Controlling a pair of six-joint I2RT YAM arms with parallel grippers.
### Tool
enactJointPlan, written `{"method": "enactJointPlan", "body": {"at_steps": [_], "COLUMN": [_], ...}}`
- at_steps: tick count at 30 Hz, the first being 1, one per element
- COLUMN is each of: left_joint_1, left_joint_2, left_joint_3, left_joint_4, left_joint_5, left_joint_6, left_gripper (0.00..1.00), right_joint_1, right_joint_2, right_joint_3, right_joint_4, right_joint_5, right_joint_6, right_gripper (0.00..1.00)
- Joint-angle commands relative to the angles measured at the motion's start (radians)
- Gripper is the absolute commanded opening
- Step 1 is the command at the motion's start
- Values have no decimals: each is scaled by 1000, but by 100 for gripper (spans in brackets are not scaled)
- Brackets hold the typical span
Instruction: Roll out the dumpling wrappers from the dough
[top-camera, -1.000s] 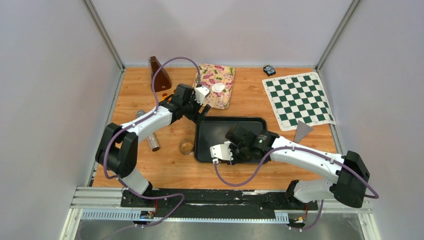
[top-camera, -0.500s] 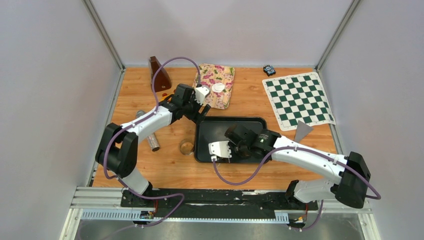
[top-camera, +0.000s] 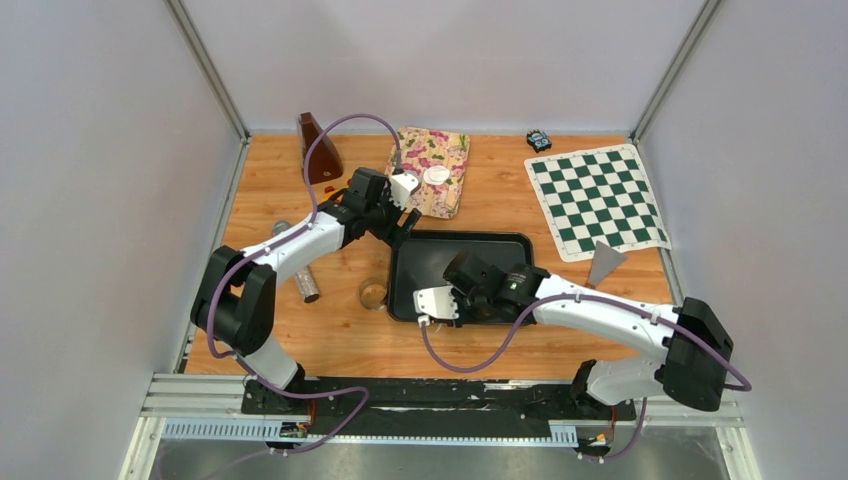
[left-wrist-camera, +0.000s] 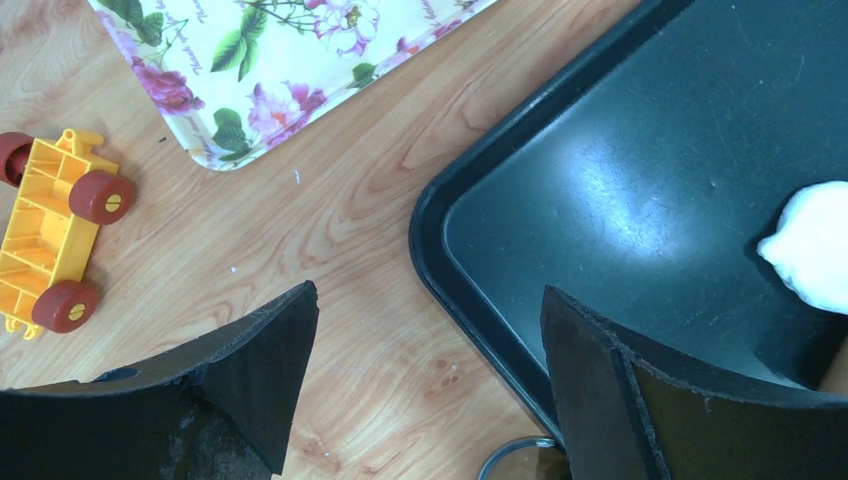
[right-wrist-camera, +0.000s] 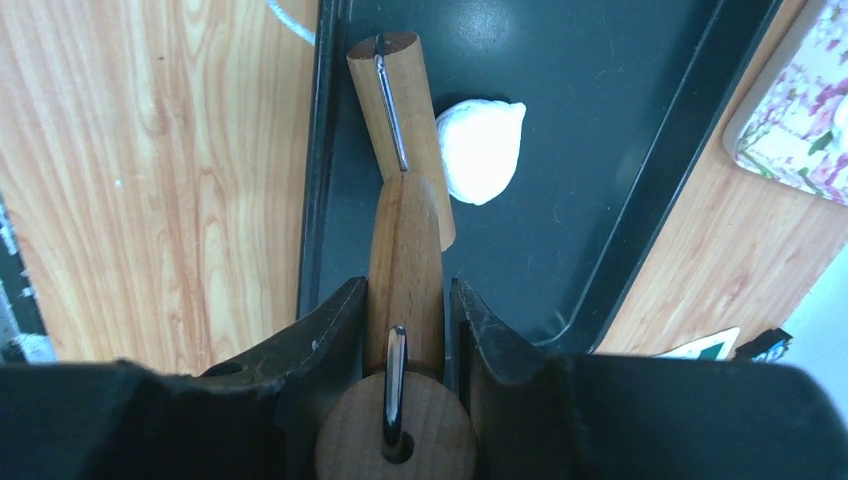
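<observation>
Baking tray (top-camera: 505, 248) gleaming glossy black; dough lump (right-wrist-camera: 480, 150) showing plain white. Roller (right-wrist-camera: 405, 250) showing pale brown woodgrain. Mat (top-camera: 445, 150) showing cream with pink roses, green leaves; dumpling wrapper (top-camera: 436, 175) showing white. Chessboard (top-camera: 597, 200) showing green-and-white checks. Toy cart (left-wrist-camera: 45, 235) glowing yellow, red wheels. Tabletop (top-camera: 270, 190) showing orange woodgrain.

1. Tray (top-camera: 470, 238) at mid-table, with the placemat (top-camera: 450, 150) just behind its left half.
2. Roller (right-wrist-camera: 400, 120) over the tray's middle, near its front edge. Dough lump (right-wrist-camera: 485, 150) in the tray, just beside the roller on its rear side.
3. One dumpling wrapper (top-camera: 436, 175) on the placemat.
4. Ring cutter (top-camera: 374, 294) on the table just left of the tray, cylinder (top-camera: 308, 285) further left.
5. Metronome (top-camera: 318, 150) rear left. Toy cart (left-wrist-camera: 50, 230) near the placemat's near-left corner.
6. Chess mat (top-camera: 597, 200) rear right, small gadget (top-camera: 539, 140) behind its left corner. Flat wedge (top-camera: 603, 264) right of the tray, before the chess mat.
</observation>
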Motion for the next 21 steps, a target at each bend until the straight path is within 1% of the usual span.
{"method": "enactJointPlan", "body": {"at_steps": [1, 5, 10, 12, 15, 17, 21], "left_joint_1": [-2, -2, -2, -2, -2, -2, -2], "left_joint_2": [-16, -17, -13, -8, 3, 11, 27], "left_joint_3": [8, 7, 6, 6, 2, -3, -12], "left_joint_4": [20, 21, 21, 21, 22, 27, 42], "left_joint_5": [14, 19, 30, 35, 45, 47, 44], "left_joint_6": [18, 17, 16, 14, 9, 1, -8], "left_gripper": [89, 88, 88, 88, 88, 88, 87], "right_joint_1": [-2, -2, 1, 0, -5, -16, -34], "right_joint_2": [43, 25, -76, -100, -103, -102, -74], "right_joint_3": [-59, -69, 24, 56, 68, 73, 46], "right_joint_4": [159, 188, 84, 60, 52, 59, 110], "right_joint_5": [65, 70, 19, 23, 58, 55, 57], "right_joint_6": [-1, -9, -19, -24, -41, -43, -49], "right_gripper": [0, 0, 0, 0, 0, 0, 0]}}
